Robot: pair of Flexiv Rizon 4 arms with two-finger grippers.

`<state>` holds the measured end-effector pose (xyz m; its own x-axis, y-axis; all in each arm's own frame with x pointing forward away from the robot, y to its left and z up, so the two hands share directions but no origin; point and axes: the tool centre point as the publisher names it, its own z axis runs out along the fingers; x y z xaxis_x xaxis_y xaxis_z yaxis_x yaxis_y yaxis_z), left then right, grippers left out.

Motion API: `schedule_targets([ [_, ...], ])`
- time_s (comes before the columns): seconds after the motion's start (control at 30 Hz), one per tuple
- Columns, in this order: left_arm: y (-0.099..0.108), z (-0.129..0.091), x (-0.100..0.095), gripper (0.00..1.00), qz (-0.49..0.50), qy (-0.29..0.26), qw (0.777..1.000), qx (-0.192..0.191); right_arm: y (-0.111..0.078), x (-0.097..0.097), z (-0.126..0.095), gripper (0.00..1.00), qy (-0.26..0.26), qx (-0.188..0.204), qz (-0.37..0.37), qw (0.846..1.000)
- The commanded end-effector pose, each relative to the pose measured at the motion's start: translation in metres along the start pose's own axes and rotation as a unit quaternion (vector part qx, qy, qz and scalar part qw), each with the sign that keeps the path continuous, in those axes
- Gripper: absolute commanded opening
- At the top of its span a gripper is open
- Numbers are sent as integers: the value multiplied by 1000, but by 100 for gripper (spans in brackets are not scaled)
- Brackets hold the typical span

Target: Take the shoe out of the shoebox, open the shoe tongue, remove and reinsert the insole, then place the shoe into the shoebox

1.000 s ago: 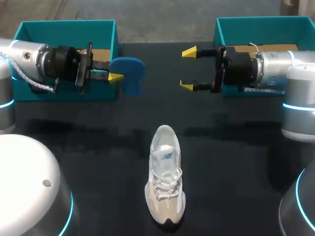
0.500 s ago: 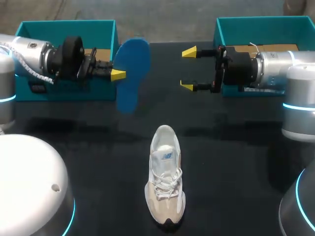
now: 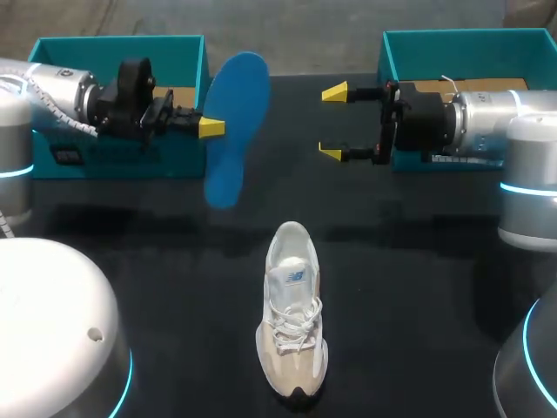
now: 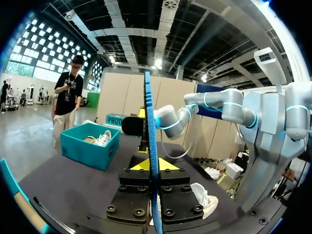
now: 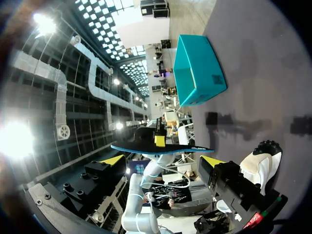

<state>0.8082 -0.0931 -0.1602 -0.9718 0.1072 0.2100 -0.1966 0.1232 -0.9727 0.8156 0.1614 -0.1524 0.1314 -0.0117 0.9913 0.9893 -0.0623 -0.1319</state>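
Left tool (image 3: 209, 128), upper left, is pinching the blue insole (image 3: 233, 104) up in the air. Right tool (image 3: 335, 122), upper right, is spread and empty. Shoe (image 3: 291, 322) sits bottom center on the tabletop (image 3: 418, 287). So shoe's out, insole's out. Reinserting and boxing are left, I'd say.

A blue foam insole (image 3: 233, 131) hangs tilted in the air, broad face showing, upper centre-left. A white and beige lace-up sneaker (image 3: 292, 318) stands upright, lower centre. One open teal shoebox (image 3: 117, 48) sits upper left, a second teal shoebox (image 3: 470, 43) upper right.
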Motion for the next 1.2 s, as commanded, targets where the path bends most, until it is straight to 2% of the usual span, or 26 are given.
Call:
schedule_targets([
  [0.03,-1,0,5,0,0,-5,1000,-2,-1,0,0,100,-1,0,0,1000],
  [0.13,-1,0,5,0,0,-5,1000,-2,-1,0,0,100,-1,0,0,1000],
  [0.27,-10,-2,-5,0,-119,13,992,29,-1,0,0,100,-1,0,0,1000],
  [0.37,-10,-1,-6,0,-182,21,983,32,-1,0,0,100,-1,0,0,1000],
  [0.53,-3,8,-9,0,-320,25,947,26,-1,0,0,100,-1,0,0,1000],
  [0.77,5,13,-11,0,-445,33,893,57,-1,0,0,100,-1,0,0,1000],
  [0.9,11,13,-14,0,-495,22,864,90,-1,0,0,100,-1,0,0,1000],
  [1.0,12,13,-14,0,-501,17,858,111,-1,0,0,100,-1,0,0,1000],
  [1.2,19,15,-20,0,-548,9,827,125,-1,0,0,100,-1,0,0,1000],
])
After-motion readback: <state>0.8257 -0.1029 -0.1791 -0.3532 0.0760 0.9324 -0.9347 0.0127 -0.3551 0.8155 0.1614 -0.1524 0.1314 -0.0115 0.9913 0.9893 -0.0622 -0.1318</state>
